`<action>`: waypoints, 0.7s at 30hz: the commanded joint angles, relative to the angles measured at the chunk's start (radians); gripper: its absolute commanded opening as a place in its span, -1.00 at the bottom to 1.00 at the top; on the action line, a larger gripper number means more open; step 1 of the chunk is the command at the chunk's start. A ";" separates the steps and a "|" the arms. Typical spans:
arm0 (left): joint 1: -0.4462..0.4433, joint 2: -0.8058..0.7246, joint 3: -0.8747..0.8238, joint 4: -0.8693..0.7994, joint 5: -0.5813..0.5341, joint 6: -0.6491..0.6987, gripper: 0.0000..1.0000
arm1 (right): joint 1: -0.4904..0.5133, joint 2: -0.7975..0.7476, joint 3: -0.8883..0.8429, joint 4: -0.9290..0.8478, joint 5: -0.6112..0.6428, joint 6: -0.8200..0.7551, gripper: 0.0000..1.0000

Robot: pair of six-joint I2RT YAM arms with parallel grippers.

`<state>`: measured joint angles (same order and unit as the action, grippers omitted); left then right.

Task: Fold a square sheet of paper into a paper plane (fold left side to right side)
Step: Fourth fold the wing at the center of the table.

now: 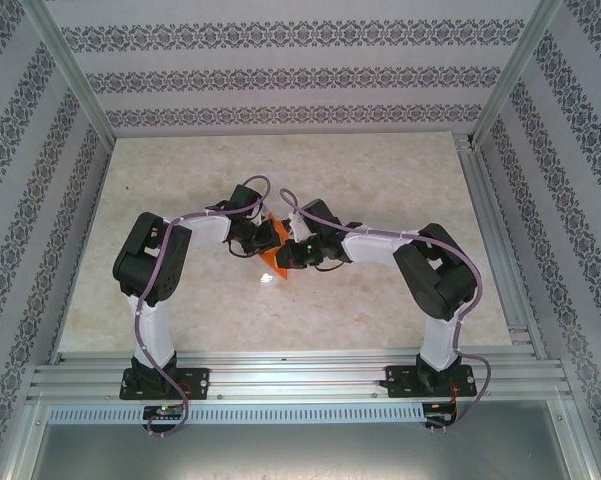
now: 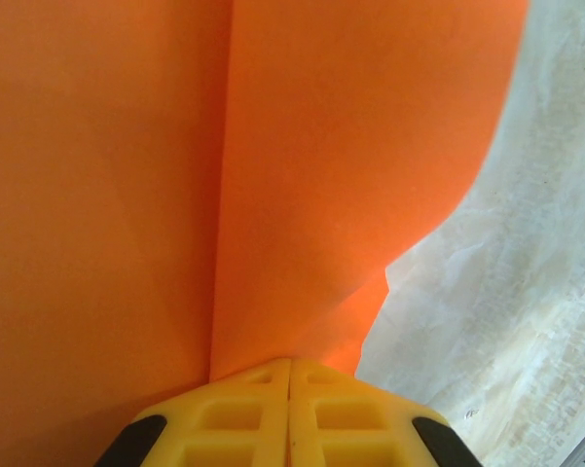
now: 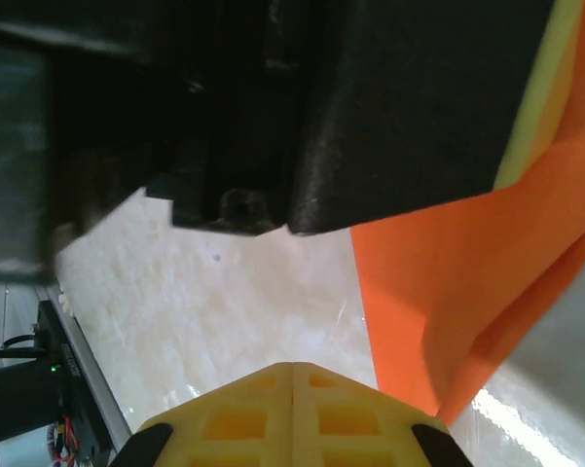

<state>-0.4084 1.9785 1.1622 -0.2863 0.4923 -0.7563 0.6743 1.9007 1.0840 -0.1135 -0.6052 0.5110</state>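
The square sheet of paper [image 1: 276,262] is bright orange and partly folded, lying mid-table between the two arms. In the left wrist view the paper [image 2: 302,175] takes up most of the picture, with a straight crease running down to my fingertips. My left gripper [image 2: 290,363] is shut, its yellow tips against the paper; the paper is pinched between the jaws. My right gripper [image 3: 292,366] is shut and empty over bare table, close beside the paper [image 3: 448,292]. From above, the left gripper [image 1: 261,238] and right gripper [image 1: 294,252] nearly meet at the sheet.
The marble-patterned table [image 1: 380,180] has free room on all sides of the arms. Patterned walls and metal frame posts [image 1: 75,75] enclose it. The left gripper's black body [image 3: 370,107] hangs close above the right gripper's tips.
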 commanded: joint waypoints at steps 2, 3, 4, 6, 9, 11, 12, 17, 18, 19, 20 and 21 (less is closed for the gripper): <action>-0.005 0.044 -0.032 -0.093 -0.107 0.026 -0.83 | 0.012 0.048 0.006 -0.006 0.045 -0.004 -0.94; -0.005 0.043 -0.033 -0.093 -0.107 0.026 -0.83 | 0.014 0.055 0.002 -0.014 0.055 -0.012 -0.94; -0.004 0.043 -0.032 -0.094 -0.109 0.025 -0.83 | 0.016 0.059 -0.003 -0.028 0.066 -0.020 -0.94; -0.004 0.042 -0.026 -0.096 -0.106 0.027 -0.83 | 0.024 0.065 -0.017 -0.052 0.078 -0.035 -0.95; -0.001 0.032 -0.006 -0.117 -0.106 0.039 -0.81 | 0.040 0.073 -0.050 -0.081 0.095 -0.050 -0.95; 0.007 0.018 0.015 -0.136 -0.102 0.049 -0.79 | 0.041 0.076 -0.081 -0.085 0.110 -0.052 -0.95; 0.015 0.007 0.028 -0.147 -0.100 0.057 -0.77 | 0.041 0.077 -0.096 -0.081 0.116 -0.050 -0.95; 0.077 -0.059 0.117 -0.221 -0.081 0.094 -0.58 | 0.041 0.083 -0.127 -0.090 0.139 -0.054 -0.96; 0.089 -0.074 0.138 -0.233 -0.074 0.106 -0.53 | 0.041 0.083 -0.128 -0.092 0.143 -0.052 -0.96; 0.102 -0.089 0.151 -0.243 -0.065 0.111 -0.48 | 0.042 0.085 -0.128 -0.092 0.145 -0.051 -0.96; 0.113 -0.106 0.160 -0.247 -0.060 0.115 -0.45 | 0.043 0.088 -0.128 -0.093 0.143 -0.053 -0.97; 0.122 -0.126 0.162 -0.248 -0.052 0.117 -0.42 | 0.043 0.092 -0.125 -0.098 0.143 -0.056 -0.97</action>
<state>-0.3210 1.9419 1.2781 -0.4793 0.4545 -0.6819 0.6960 1.9434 1.0122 -0.0666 -0.5354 0.4767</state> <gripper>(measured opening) 0.284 0.042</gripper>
